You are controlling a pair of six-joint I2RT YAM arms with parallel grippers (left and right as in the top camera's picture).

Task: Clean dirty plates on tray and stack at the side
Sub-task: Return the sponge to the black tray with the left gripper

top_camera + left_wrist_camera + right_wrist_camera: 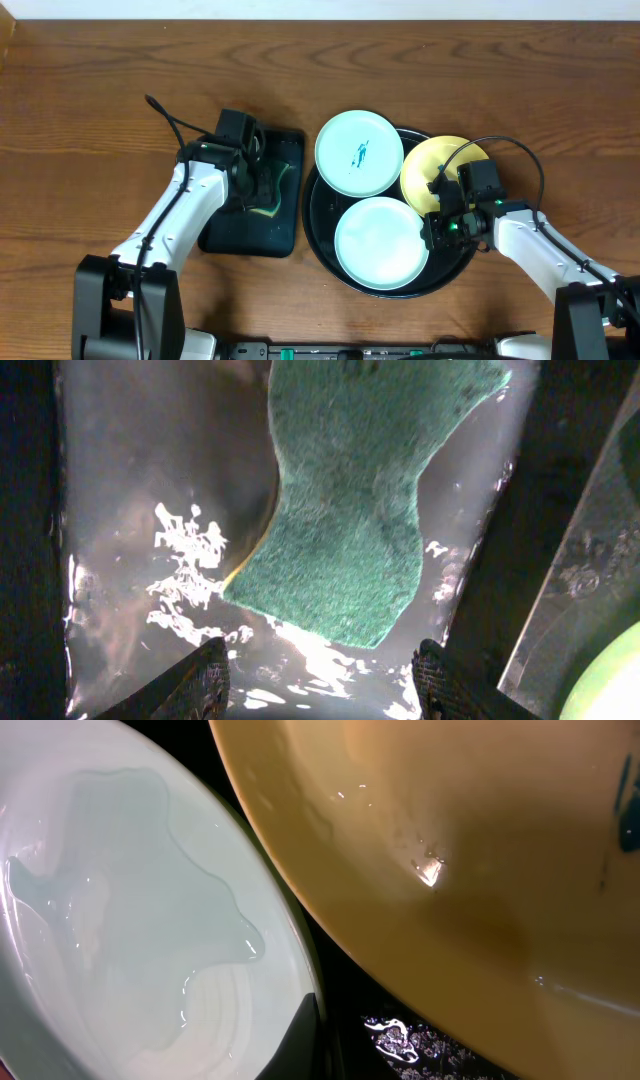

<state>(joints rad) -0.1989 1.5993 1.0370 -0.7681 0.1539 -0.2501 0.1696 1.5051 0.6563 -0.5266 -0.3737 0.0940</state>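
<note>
Brown wooden surface [100,80] fills the overhead view, and on it we see the round black tray [320,215] carrying all three plates: a smudged mint plate [360,152] at the far side with a teal mark at its centre, a second mint plate [380,243] nearer us that looks free of marks, and a yellow plate [425,170] at the right, partly under the right arm. Nothing is stacked beside the tray, so we judge the task to be at an early stage, with at least two plates left to wipe and all the stacking undone. The left claw [258,182] hangs over a smaller rectangular tray [240,235] where a green sponge [282,190] lies; the right claw [440,215] sits at the second mint plate's right edge. From the left wrist we see the sponge flat on the wet, glossy tray floor, with both fingertips [200,685] spread wide and short of it, holding nothing. From the right wrist, the yellow plate looms close, a teal streak at its far right, overlapping the second mint plate, which carries a film of water; whether this claw is gripping we cannot tell.
</note>
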